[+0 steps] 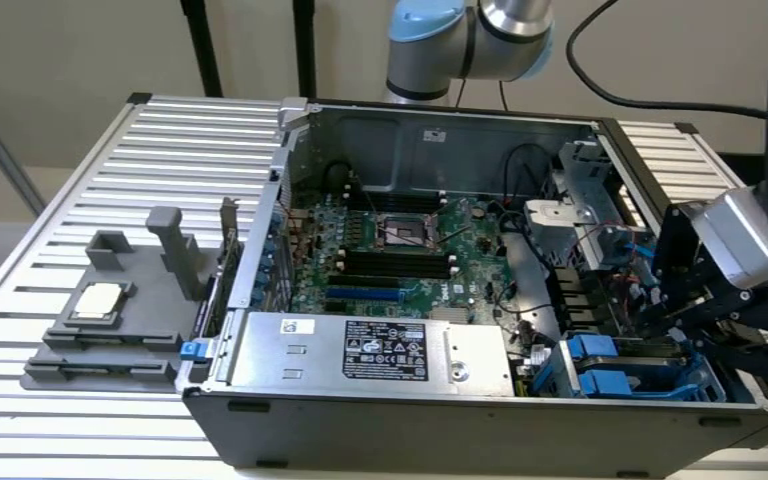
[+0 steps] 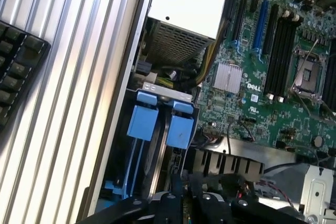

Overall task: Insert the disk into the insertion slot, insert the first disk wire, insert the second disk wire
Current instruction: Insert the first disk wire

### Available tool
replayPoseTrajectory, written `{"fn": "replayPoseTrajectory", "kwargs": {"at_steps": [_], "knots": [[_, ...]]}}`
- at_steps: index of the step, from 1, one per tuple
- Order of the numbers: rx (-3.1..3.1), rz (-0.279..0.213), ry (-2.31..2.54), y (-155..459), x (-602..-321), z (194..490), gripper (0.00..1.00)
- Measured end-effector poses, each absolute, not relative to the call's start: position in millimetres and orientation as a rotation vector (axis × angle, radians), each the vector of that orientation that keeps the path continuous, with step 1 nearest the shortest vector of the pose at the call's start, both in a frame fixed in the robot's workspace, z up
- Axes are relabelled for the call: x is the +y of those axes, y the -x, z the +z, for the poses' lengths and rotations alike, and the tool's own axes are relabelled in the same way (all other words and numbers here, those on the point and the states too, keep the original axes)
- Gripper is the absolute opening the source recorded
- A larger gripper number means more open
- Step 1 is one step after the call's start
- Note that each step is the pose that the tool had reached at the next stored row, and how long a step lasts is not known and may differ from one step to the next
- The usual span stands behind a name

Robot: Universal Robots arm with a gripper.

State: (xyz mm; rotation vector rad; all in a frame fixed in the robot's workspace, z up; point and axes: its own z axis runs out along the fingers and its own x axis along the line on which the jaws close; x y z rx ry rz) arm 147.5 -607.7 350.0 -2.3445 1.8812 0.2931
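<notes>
Right now the gripper (image 1: 662,312) (image 2: 185,199) is hanging low inside the case (image 1: 491,425) with its fingers drawn almost together. Whether anything thin is being pinched between them I cannot tell. Just ahead of the fingertips, the disk (image 1: 611,383) (image 2: 181,129) appears to be sitting on edge in the slot (image 1: 698,385) (image 2: 137,166). Little beyond its blue carrier is showing, so I cannot tell how deep it is sitting.

Judging by its kind, the disk is going to handle as a stiff, dense block, weighty for its bulk. Its metal faces are smooth enough to slide in a loose pinch, and it is sensitive to knocks and twisting. The blue carrier is looking like the sensible hold: pinching across its plastic sides or tabs gives some bite and keeps the fingers off the label face and the connector end.

As for direction, the long axis seems to be running along the slot's blue rails. It goes from the broad tabs at the end farther from the tool back toward the fingertips. The thin edge is facing up toward the gripper, and the flat faces are lying against the rails on either side. Which end is carrying the connectors is hidden.
</notes>
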Motion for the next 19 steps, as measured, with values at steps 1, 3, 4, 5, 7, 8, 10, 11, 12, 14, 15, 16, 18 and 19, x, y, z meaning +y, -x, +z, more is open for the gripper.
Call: {"fn": "replayPoseTrajectory", "kwargs": {"at_steps": [1,3,4,5,7,8,10,11,12,14,15,16,18,19], "knots": [[1.882,0.293,2.344,-145.2,-607.7,350.0,0.16],[1.893,0.288,2.339,-142.7,-607.7,349.9,0.16],[1.902,0.284,2.334,-142.4,-607.7,349.7,0.16],[1.914,0.278,2.33,-142.5,-607.7,349.6,0.16],[1.938,0.263,2.323,-142.5,-607.7,349.3,0.16],[1.951,0.254,2.321,-142.4,-607.7,349.2,0.16],[1.973,0.238,2.318,-142.4,-607.7,348.9,0.16],[1.981,0.232,2.317,-142.4,-607.7,348.9,0.16],[1.99,0.225,2.317,-142.4,-607.7,348.9,0.16],[2.003,0.217,2.314,-142.4,-607.1,348.9,0.16],[2.009,0.215,2.311,-142.5,-606.7,348.9,0.16],[2.014,0.213,2.307,-142.6,-606.0,348.8,0.16],[2.024,0.213,2.298,-143.3,-604.3,348.7,0.16],[2.028,0.212,2.294,-143.7,-603.5,348.5,0.16]]}}
